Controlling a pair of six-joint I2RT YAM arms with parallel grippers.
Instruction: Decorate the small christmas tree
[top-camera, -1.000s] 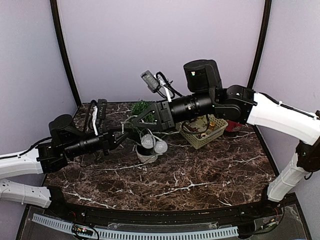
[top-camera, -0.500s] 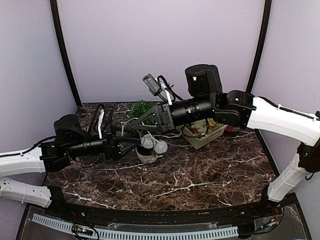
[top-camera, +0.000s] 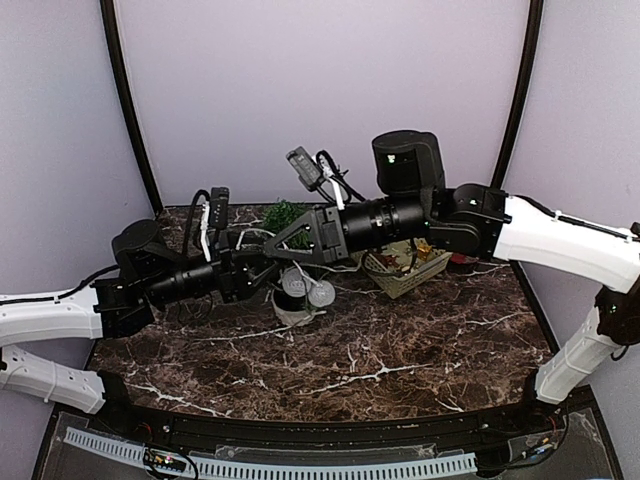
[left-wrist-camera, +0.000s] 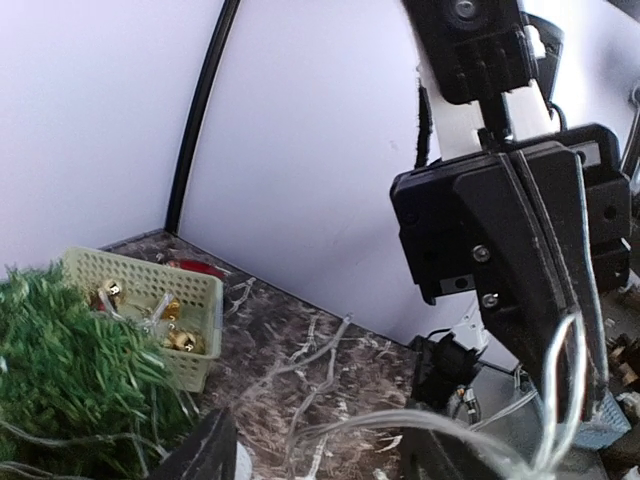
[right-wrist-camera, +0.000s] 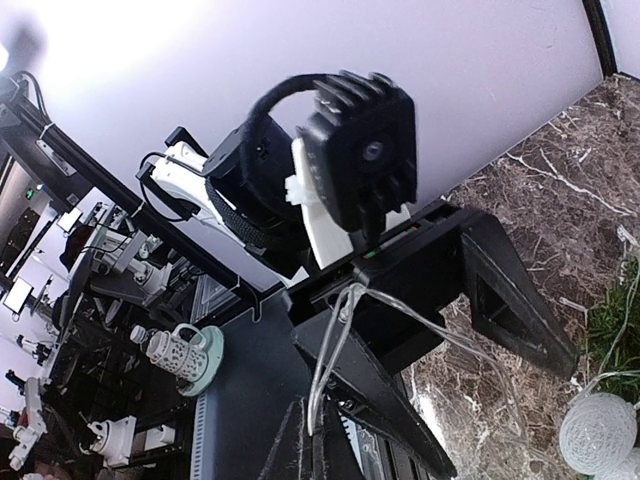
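Two arms stretch high over marble table (top-camera: 400, 372), meeting at small christmas tree (top-camera: 285, 214): left arm from tree's left, right arm from tree's right. Top and right wrist views show white balls (top-camera: 320, 293) just in front of tree. Left wrist and top views show gold bells (left-wrist-camera: 180, 340) in basket (left-wrist-camera: 140, 268) beside tree. Right gripper (left-wrist-camera: 585, 388) pinched closed on clear light string (left-wrist-camera: 440, 418). Left gripper (left-wrist-camera: 320, 455) fingers spread wide, string passing between unclamped.
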